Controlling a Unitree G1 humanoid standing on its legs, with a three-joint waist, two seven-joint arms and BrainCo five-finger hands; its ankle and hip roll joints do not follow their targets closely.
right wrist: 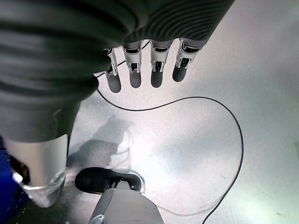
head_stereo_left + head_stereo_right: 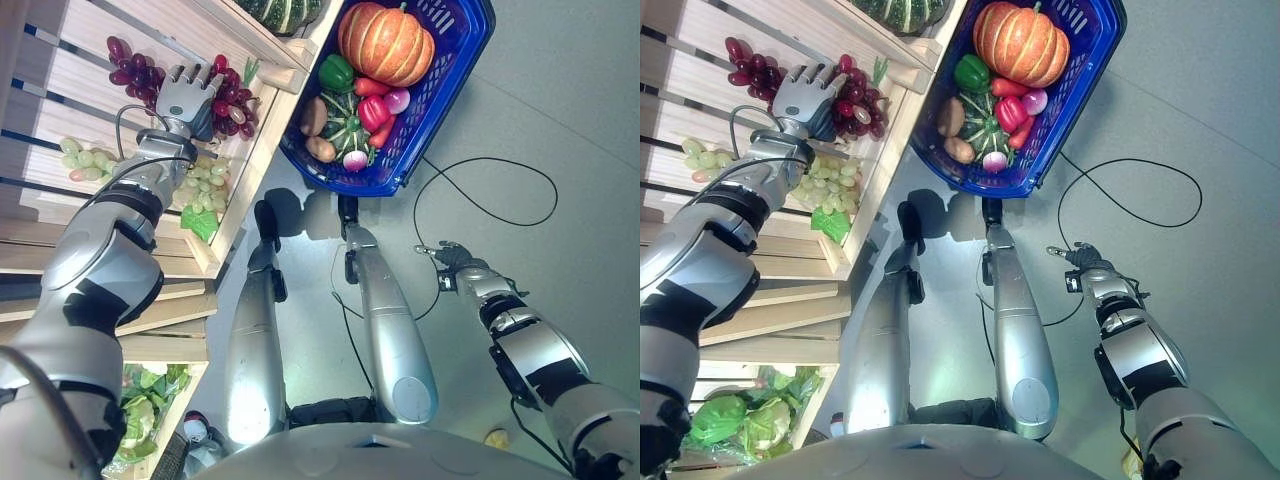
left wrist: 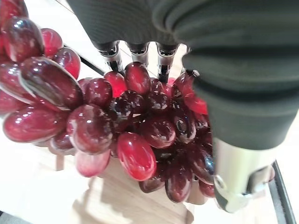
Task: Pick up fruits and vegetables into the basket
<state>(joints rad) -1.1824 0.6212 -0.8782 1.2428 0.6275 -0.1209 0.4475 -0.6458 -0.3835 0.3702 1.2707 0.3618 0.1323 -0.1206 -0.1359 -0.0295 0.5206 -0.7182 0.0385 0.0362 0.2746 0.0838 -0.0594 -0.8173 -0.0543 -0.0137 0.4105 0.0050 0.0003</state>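
Left hand (image 2: 186,100), fingers straight and spread, laid over the bunch of dark red glossy grapes (image 2: 232,103) on the slatted pale wooden shelf (image 2: 85,75). In the left wrist view the fingertips (image 3: 110,52) reach past the far side of the bunch and the thumb (image 3: 236,179) stands near its other side; nothing is clasped yet. Two pale green grape bunches (image 2: 205,185) lie nearer you.

The blue plastic basket (image 2: 455,70) sits on the grey floor beside the shelf, already holding an orange ribbed pumpkin (image 2: 386,43), a green pepper (image 2: 336,72), a red pepper (image 2: 374,111) and other produce.

Right hand (image 2: 452,258), fingers (image 1: 135,77) straight and relaxed, hangs idle over the floor, holding nothing.

Handling: you should expect the bunch to be light but loose and slick-skinned, so that single grapes roll or slip out of a pinch. Close the fingers and thumb around the body of the cluster near its thickest part, cupping it rather than pinching one grape, and lift it gently towards the basket.
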